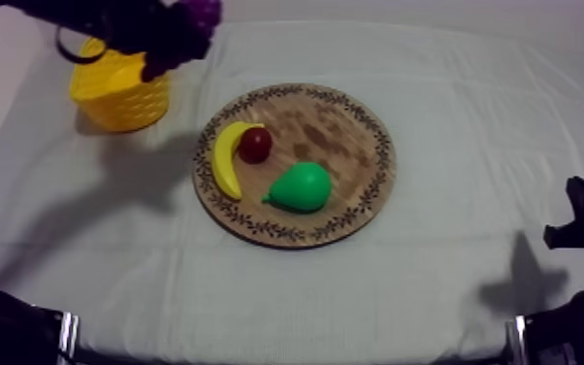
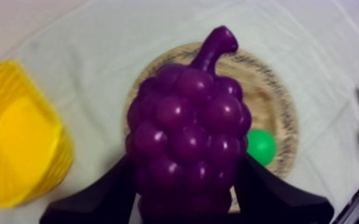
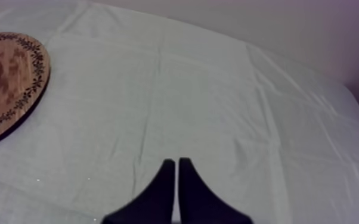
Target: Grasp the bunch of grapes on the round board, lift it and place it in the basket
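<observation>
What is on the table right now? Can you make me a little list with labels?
left gripper: shut on the bunch of grapes, held in the air near the yellow basket
right gripper: shut on nothing, low over the cloth
yellow basket: on my left side, no fruit seen inside
wooden board: middle of the cloth
on the board: banana, small red fruit against the banana, pear
left to do: grapes not yet in the basket
</observation>
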Motion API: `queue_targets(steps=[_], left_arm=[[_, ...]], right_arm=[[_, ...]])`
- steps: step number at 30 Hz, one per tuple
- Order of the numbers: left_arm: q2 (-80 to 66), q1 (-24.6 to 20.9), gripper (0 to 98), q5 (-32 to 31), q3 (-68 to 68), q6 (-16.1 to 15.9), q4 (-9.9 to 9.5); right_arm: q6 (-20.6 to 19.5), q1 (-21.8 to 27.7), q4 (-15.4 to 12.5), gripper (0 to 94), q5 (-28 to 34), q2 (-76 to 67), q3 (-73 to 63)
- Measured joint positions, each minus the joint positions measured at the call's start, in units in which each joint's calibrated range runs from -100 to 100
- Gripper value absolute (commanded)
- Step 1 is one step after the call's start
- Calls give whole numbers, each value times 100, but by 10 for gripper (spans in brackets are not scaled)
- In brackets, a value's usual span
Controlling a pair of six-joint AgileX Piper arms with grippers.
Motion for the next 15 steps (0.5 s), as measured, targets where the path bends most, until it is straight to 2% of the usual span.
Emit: queue_targets(steps=[8, 15], left_arm=[[-788, -799, 480, 223, 780, -64, 71], [-1097, -1410, 472, 453, 851, -139, 85]], right_arm=[[-3, 0, 0, 2, 0, 0, 0], [-3, 0, 0, 2, 0, 0, 0]])
